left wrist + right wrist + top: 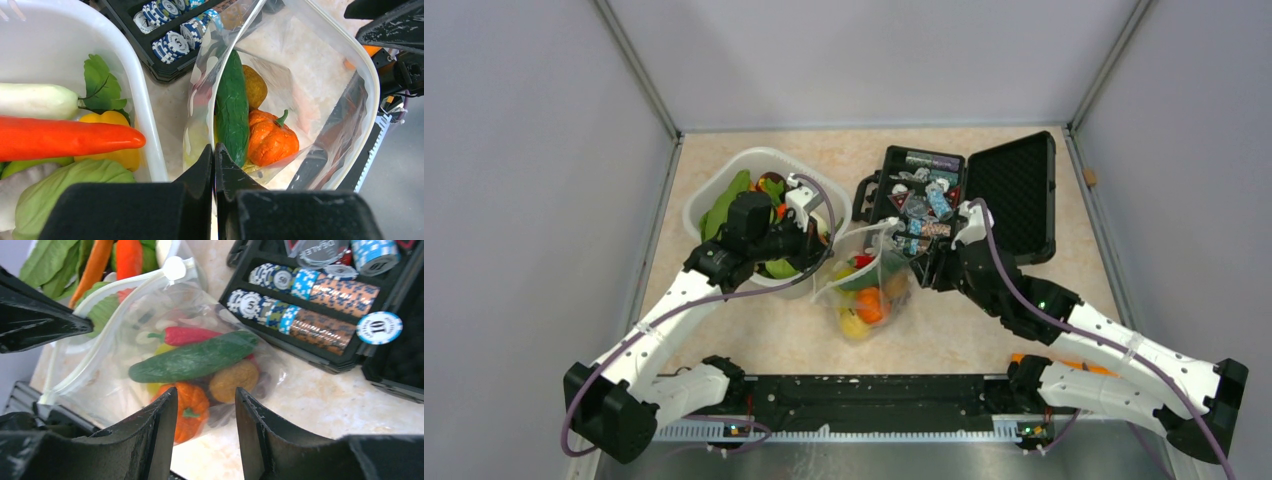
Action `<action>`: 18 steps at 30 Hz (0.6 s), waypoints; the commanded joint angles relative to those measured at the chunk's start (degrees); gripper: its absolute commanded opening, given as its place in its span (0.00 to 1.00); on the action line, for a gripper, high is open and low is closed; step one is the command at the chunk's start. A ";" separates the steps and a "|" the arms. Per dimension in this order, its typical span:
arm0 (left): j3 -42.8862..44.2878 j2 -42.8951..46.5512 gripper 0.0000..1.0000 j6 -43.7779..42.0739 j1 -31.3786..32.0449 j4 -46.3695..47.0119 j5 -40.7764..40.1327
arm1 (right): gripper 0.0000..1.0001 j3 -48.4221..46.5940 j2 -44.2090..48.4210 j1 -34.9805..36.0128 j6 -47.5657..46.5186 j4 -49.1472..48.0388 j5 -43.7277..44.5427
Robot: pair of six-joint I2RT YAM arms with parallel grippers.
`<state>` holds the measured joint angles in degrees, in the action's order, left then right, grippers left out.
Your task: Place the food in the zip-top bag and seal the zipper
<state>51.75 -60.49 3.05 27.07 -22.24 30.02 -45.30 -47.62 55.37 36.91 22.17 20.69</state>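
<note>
Pinching zip-top bag [320,65] rim in clenched left gripper [214,155], food [270,140] inside just ahead of its tips; holding right gripper [206,392] part open, empty, just above bagged cucumber [195,360].

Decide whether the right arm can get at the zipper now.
Probably yes. The right gripper hangs open close over the bag, and the zipper lies uncovered along its mouth; the left gripper pinches only one spot.
</note>
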 commanded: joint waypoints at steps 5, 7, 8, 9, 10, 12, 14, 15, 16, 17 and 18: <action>1.52 1.22 0.00 0.06 0.31 3.25 0.87 | 0.47 -5.81 0.53 -1.29 -4.87 1.27 0.15; 1.52 1.31 0.00 0.01 0.32 3.35 0.91 | 0.52 -6.27 0.51 -1.28 -4.38 -2.08 -4.28; 1.63 1.29 0.00 -0.04 0.41 3.34 0.82 | 0.55 -6.39 0.27 -1.31 -3.44 -3.61 -6.08; 1.61 1.38 0.00 0.03 0.44 3.34 0.89 | 0.57 -6.62 -0.16 -1.32 -2.27 -5.07 -7.74; 1.60 1.53 0.00 0.13 0.40 3.34 0.91 | 0.59 -6.91 -0.91 -1.29 -1.39 -6.39 -9.23; 1.52 1.84 0.00 0.37 0.48 3.66 1.05 | 0.62 -8.17 -3.40 -1.32 -0.46 -7.90 -12.04; 1.54 2.08 0.00 0.74 0.53 3.89 1.24 | 0.63 -10.05 -6.77 -1.32 0.52 -7.82 -13.68; 1.52 2.19 0.00 0.85 0.57 4.03 1.49 | 0.64 -11.07 -8.50 -1.32 0.70 -7.71 -14.74; 1.54 2.29 0.00 1.01 0.68 4.08 1.65 | 0.65 -12.54 -10.07 -1.30 0.79 -7.74 -15.86; 1.52 2.42 0.00 1.04 0.70 4.19 1.70 | 0.65 -13.19 -11.37 -1.32 1.08 -7.50 -16.29; 1.52 2.60 0.00 1.15 0.73 4.22 1.66 | 0.66 -14.50 -12.92 -1.31 2.05 -6.59 -15.35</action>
<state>51.75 -60.10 3.29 27.42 -22.11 30.28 -54.59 -56.05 54.30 36.47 17.28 9.06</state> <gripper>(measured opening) 0.002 0.647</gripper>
